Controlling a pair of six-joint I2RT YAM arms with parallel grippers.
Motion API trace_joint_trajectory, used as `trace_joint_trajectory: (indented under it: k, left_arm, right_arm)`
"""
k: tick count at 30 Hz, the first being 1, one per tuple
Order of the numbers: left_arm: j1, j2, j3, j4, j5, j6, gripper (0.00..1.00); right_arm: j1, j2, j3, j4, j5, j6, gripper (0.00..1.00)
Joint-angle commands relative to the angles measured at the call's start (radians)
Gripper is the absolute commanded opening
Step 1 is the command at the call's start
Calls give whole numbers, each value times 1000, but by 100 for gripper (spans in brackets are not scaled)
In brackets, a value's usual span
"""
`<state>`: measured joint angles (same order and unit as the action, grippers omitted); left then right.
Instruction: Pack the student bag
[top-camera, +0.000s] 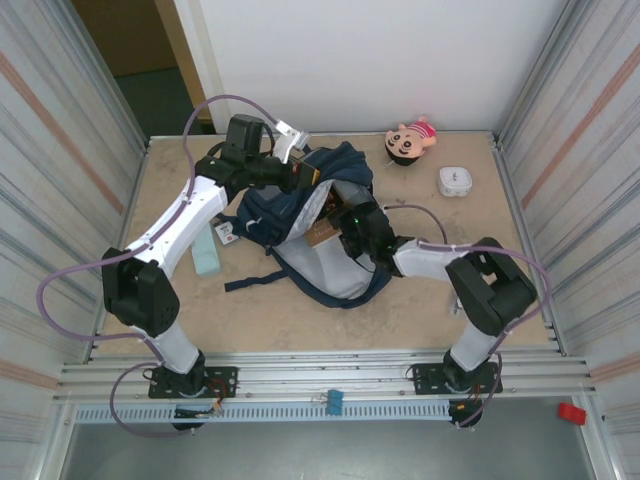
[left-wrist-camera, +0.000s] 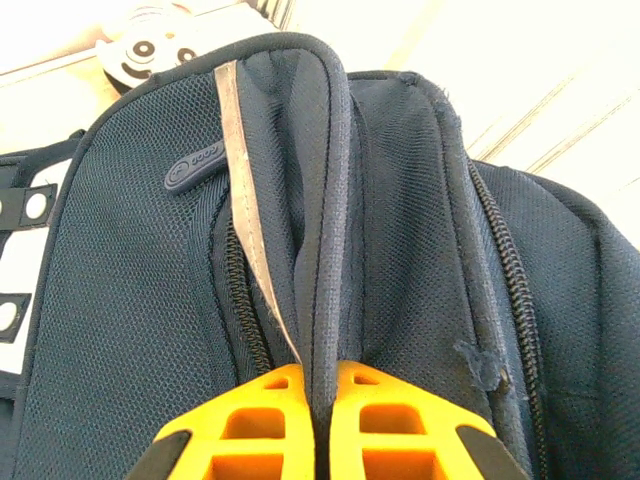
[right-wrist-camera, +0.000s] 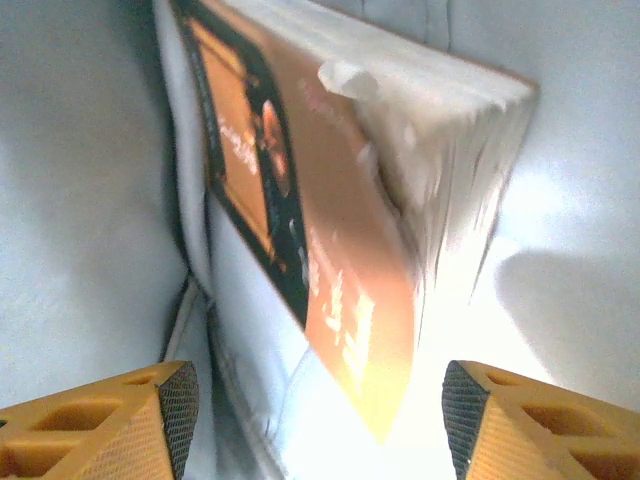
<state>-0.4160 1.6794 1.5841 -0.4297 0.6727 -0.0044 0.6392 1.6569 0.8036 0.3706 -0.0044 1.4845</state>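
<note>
- The bench (top-camera: 300, 325) carries everything and is walled in on the left, right and far sides.
- The student bag (top-camera: 262, 215) is laid at the middle of the bench, a little toward the far side. Its mouth is turned to the near right, so the light grey lining (top-camera: 345, 275) is exposed there. Its straps (top-camera: 250, 283) are trailed toward the near left.
- The left hand (left-wrist-camera: 320, 390) is pressed together on a raised fold of the bag's upper rim, between a zip (left-wrist-camera: 240, 300) and a reflective stripe (left-wrist-camera: 245, 200). The fabric is pinched, and is judged to be lifted so that the mouth is kept gaping for the other arm.
- The right hand (right-wrist-camera: 315, 400) is reached into the mouth from the right with its fingers spread wide, and nothing is clamped between them.
- A book (right-wrist-camera: 300, 200) is stood tilted inside against the lining, between the spread fingers, and appears to be touched by neither. It is judged to be resting on its own there rather than being carried.
- A doll (top-camera: 410, 140) is left at the far right, well apart from the bag, and is presumably yet to be packed.
- A pale green case (top-camera: 205, 250) is lying just left of the bag, beside the left arm.
- A small white box (top-camera: 455, 182) is set near the doll, toward the right wall.
</note>
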Motion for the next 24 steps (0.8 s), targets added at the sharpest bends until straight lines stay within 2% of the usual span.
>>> trace_joint_trajectory:
  k: [1, 8, 14, 17, 19, 24]
  left_arm:
    - [13, -5, 1, 89, 4, 41, 0]
    - [-29, 0, -59, 69, -67, 113, 0]
    - [-104, 21, -152, 77, -139, 172, 0]
    - [-164, 40, -207, 90, -183, 232, 0]
    - [-216, 61, -242, 92, -253, 277, 0]
    - [-300, 165, -289, 82, -340, 318, 3]
  right_arm:
    - [-7, -116, -56, -43, -30, -11, 66]
    - [-12, -455, -63, -396, 56, -199, 69]
    - [-24, -727, -69, -723, 208, -268, 69]
    - [-47, -838, -115, -753, 238, -280, 69]
    - [-63, -892, -142, -753, 249, -303, 69]
    - [-91, -962, -157, -754, 252, -482, 66]
